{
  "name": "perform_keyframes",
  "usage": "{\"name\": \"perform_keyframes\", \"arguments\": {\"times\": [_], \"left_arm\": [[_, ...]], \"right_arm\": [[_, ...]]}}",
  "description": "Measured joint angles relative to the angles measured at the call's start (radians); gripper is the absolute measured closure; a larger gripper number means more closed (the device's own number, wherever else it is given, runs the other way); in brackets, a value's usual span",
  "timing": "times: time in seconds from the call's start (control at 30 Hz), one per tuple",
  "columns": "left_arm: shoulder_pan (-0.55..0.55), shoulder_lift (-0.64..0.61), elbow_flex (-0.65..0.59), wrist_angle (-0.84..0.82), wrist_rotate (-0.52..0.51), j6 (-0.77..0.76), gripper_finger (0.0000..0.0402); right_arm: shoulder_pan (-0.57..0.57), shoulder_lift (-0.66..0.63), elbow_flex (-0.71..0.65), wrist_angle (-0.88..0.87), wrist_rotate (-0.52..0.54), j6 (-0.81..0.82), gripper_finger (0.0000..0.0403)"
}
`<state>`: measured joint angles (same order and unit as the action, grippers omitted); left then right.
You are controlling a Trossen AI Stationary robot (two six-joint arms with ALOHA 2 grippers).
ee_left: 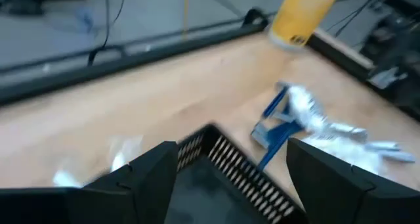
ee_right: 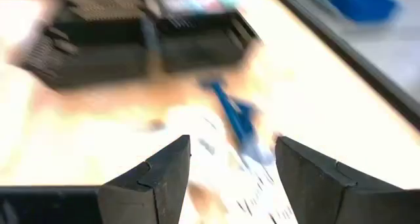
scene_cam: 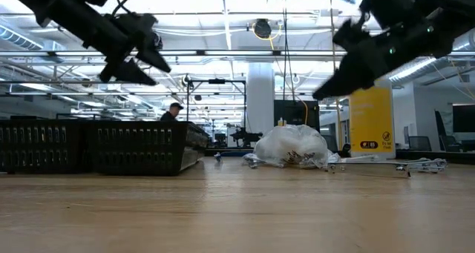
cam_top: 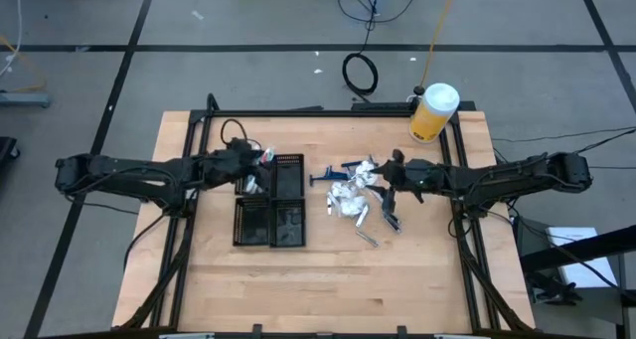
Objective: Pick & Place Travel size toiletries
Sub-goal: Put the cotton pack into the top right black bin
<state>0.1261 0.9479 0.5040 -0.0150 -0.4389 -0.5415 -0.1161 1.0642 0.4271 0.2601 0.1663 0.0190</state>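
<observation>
While left gripper (cam_top: 260, 165) hangs spread, empty, above black four-compartment plastic tray (cam_top: 270, 223), few small toiletries (cam_top: 254, 185) inside, right gripper (cam_top: 383, 168) agape, empty, over loose toiletry pile (cam_top: 353, 195).

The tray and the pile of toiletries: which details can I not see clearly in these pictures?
- Black tray: the left gripper hides part of one compartment from above; the low view shows only its wall.
- Toiletries pile: items too small in the high view, blurred in the right wrist view.
- Right gripper: overlaps the pile's edge.

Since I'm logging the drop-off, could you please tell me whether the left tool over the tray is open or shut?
Open: the left tool shows a wide empty gap between its fingers above the black tray.
</observation>
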Motion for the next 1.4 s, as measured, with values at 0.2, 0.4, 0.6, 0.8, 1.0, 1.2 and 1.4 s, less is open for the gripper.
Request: {"name": "perform_keyframes", "arguments": {"times": [0.2, 0.4, 0.6, 0.8, 1.0, 1.2, 1.4], "left_arm": [[0.0, 0.049, 0.0, 0.147, -0.02, 0.124, 0.0117], [0.005, 0.119, 0.0, 0.207, -0.026, 0.137, 0.0117], [0.005, 0.189, 0.001, 0.237, -0.026, 0.114, 0.0116], [0.005, 0.242, 0.001, 0.257, -0.025, 0.115, 0.0117], [0.005, 0.256, 0.001, 0.275, -0.024, 0.119, 0.0117], [0.005, 0.256, 0.001, 0.28, -0.024, 0.133, 0.0117], [0.005, 0.256, 0.001, 0.281, -0.024, 0.137, 0.0117]], "right_arm": [[-0.028, 0.067, 0.0, -0.051, 0.069, 0.02, 0.0193], [-0.055, 0.233, 0.0, 0.086, 0.069, -0.033, 0.0193], [-0.109, 0.335, 0.0, 0.144, 0.069, -0.039, 0.0193], [-0.121, 0.366, 0.0, 0.144, 0.064, -0.039, 0.0193], [-0.123, 0.375, 0.0, 0.14, 0.013, -0.039, 0.022], [-0.141, 0.37, 0.0, 0.117, 0.011, -0.038, 0.0296], [-0.152, 0.37, 0.0, 0.112, 0.011, -0.053, 0.0382]]}}
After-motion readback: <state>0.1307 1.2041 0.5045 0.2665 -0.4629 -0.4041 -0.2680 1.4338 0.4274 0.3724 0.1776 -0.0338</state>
